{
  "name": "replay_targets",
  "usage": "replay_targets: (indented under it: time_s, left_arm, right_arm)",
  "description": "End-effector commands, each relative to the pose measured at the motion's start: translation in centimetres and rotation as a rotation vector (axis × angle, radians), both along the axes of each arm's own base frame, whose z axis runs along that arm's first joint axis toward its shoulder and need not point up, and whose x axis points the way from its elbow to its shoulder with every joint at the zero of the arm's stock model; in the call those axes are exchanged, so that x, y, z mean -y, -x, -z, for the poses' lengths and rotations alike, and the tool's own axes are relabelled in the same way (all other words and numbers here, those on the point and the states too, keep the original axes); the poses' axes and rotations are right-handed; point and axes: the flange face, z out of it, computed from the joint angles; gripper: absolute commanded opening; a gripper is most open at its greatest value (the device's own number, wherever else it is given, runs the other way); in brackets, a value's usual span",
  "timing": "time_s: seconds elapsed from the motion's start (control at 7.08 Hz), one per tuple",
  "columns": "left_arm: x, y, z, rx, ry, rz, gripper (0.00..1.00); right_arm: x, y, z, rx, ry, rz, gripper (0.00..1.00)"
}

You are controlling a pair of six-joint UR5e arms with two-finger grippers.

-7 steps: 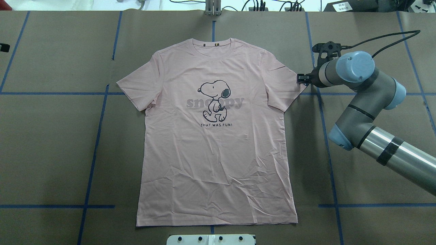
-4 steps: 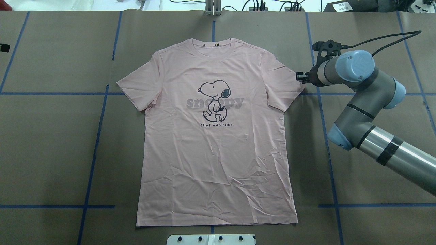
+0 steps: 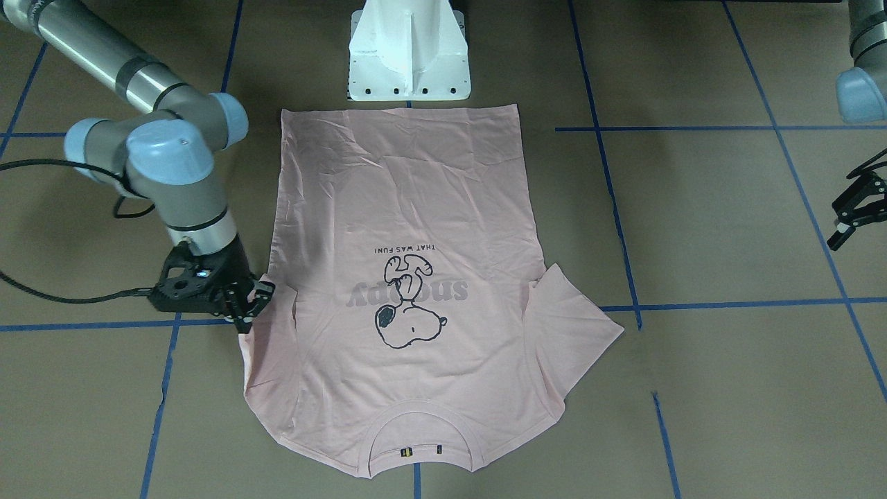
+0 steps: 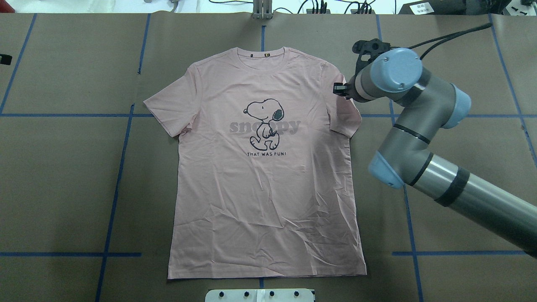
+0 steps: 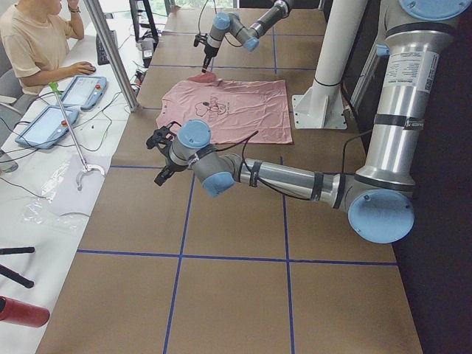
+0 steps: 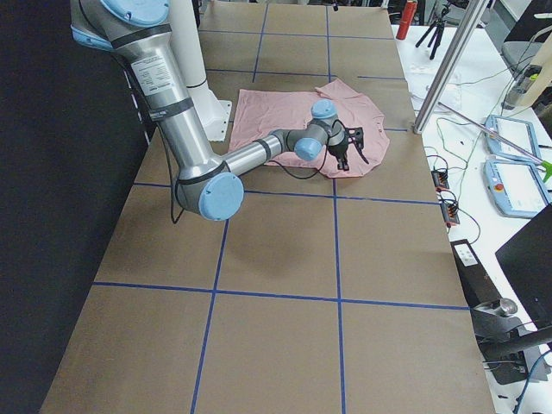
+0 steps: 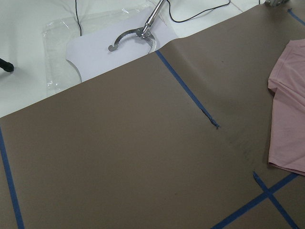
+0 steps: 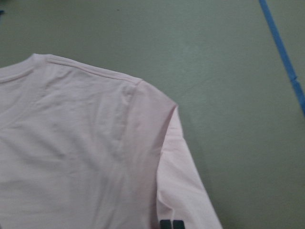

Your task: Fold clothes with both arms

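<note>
In the overhead view the wrist of the right arm [image 4: 413,121] covers most of the right gripper [image 4: 338,89]. The right wrist view is blurred, and its lower edge cuts the fingertips [image 8: 165,224]. In the front-facing view the frame edge cuts the left arm [image 3: 859,93] above the left gripper [image 3: 849,211]

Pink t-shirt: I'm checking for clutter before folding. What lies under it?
The light pink short-sleeved t-shirt lies on the brown paper-covered table; blue tape lines reach its edges. Anything beneath the fabric is covered.
</note>
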Motion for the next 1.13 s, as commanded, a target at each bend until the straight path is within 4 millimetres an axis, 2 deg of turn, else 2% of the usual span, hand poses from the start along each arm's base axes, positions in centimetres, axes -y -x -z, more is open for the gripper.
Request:
replay_targets:
  time_s: [0.0,0.14,0.28,0.42,0.56,0.71,0.85,0.99]
  left_arm:
    - [-0.1,0.0,0.0,-0.001,0.001,-0.001,1.00]
    - [-0.1,0.0,-0.1,-0.002,0.001,-0.002,1.00]
    - [-0.3,0.0,0.0,-0.001,-0.002,-0.003,1.00]
    - [-0.4,0.0,0.0,-0.002,-0.003,-0.004,1.00]
    - [-0.3,0.0,0.2,-0.003,-0.009,-0.005,1.00]
    - [-0.3,-0.2,0.8,-0.009,-0.038,-0.003,1.00]
    - [-0.2,-1.7,0.7,-0.025,-0.014,-0.013,1.00]
    - [0.1,-5.3,2.5,-0.093,0.067,-0.001,1.00]
  right_arm:
    - [-2.1,8.5,6.1,-0.005,0.007,-0.084,0.00]
    - [-2.6,9.5,5.7,-0.020,-0.003,-0.083,0.06]
    - [-2.5,9.7,4.9,-0.035,0.004,-0.086,0.62]
    - [-2.1,9.8,4.1,-0.050,0.005,-0.097,0.83]
    - [-1.0,9.0,3.4,-0.066,0.010,-0.111,1.00]
    - [0.8,7.1,3.7,-0.076,0.000,-0.085,1.00]
    - [2.8,4.4,3.3,-0.076,0.005,0.033,1.00]
    - [4.6,-0.5,3.3,-0.043,-0.015,0.136,1.00]
